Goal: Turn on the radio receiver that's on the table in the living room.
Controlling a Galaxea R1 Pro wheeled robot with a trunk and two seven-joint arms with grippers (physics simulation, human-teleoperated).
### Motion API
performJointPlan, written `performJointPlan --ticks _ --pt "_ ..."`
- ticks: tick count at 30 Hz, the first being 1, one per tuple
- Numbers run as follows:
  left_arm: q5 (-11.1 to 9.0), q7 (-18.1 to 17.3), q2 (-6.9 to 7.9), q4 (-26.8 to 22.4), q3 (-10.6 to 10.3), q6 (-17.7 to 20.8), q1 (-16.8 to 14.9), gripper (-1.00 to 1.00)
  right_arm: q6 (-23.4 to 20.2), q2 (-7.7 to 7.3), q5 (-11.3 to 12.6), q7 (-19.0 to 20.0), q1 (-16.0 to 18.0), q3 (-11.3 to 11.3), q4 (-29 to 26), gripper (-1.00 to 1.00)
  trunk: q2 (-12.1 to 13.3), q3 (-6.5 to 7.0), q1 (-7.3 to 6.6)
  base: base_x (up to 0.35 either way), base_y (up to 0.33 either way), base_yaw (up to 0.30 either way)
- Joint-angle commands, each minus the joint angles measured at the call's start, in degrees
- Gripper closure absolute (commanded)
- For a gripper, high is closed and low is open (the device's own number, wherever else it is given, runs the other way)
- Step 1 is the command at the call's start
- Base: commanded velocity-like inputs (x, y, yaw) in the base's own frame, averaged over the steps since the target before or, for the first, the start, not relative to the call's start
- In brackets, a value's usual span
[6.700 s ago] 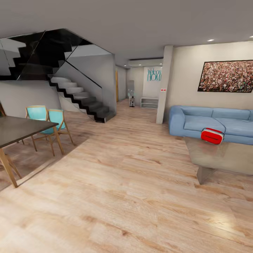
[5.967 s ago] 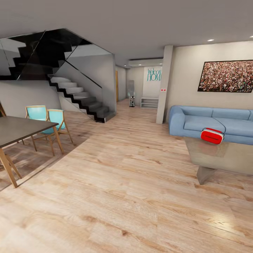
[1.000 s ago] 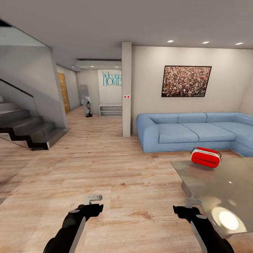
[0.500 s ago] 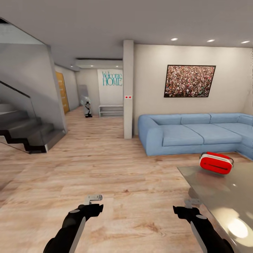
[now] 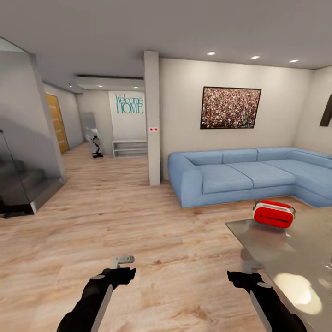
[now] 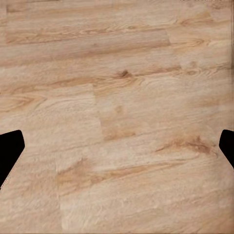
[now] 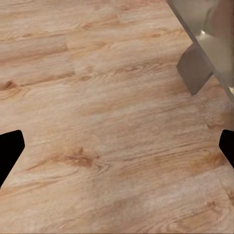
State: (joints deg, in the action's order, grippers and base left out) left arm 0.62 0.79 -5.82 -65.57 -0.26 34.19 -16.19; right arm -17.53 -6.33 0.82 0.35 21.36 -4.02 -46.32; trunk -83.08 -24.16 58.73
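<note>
- While the robot is some way short of its goal, the radio (image 5: 273,214) sits on the far-left corner region of the low glass table (image 5: 295,258), in front of the blue sofa (image 5: 240,175).
- Radio lies well apart from both arms, ahead and to the robot's right; light wood floor (image 5: 138,221) lies between.
- Step in hand, as I judge it: driving the base up to the table. Nothing has been reached for yet.
- To do it well: bring the base in square to the table's near edge so the radio ends up in front of the right arm, and stop short of the grey angled base (image 7: 195,73) so the arm has room to come down over the glass.
- Risk, by my reading: the glossy top throws reflections, which could make its edge hard to place.
- Left pincer (image 5: 122,261): raised over bare floor; fingertips (image 6: 9,146) sit at opposite edges of the left wrist view, so spread wide, holding nothing, touching nothing.
- Right pincer (image 5: 251,266): just beside the table's near corner in the head view; fingertips (image 7: 9,146) likewise far apart, wide and empty, over floor.
- Dial and switch on the radio are too small to make out from here.
</note>
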Motion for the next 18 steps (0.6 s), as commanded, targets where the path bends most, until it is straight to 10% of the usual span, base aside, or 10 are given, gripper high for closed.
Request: performJointPlan --ticks 1,18 --pt "0.0 0.0 0.01 0.0 0.0 0.0 0.0 -1.00 0.0 0.00 0.0 0.0 0.0 0.0 0.0 -1.00 0.0 0.04 0.00 0.282 0.214 -0.259" --pt "0.0 0.0 0.02 0.0 0.0 0.0 0.0 -1.00 0.0 0.02 0.0 0.0 0.0 0.1 0.0 -1.00 0.0 0.66 0.00 0.269 0.231 -0.259"
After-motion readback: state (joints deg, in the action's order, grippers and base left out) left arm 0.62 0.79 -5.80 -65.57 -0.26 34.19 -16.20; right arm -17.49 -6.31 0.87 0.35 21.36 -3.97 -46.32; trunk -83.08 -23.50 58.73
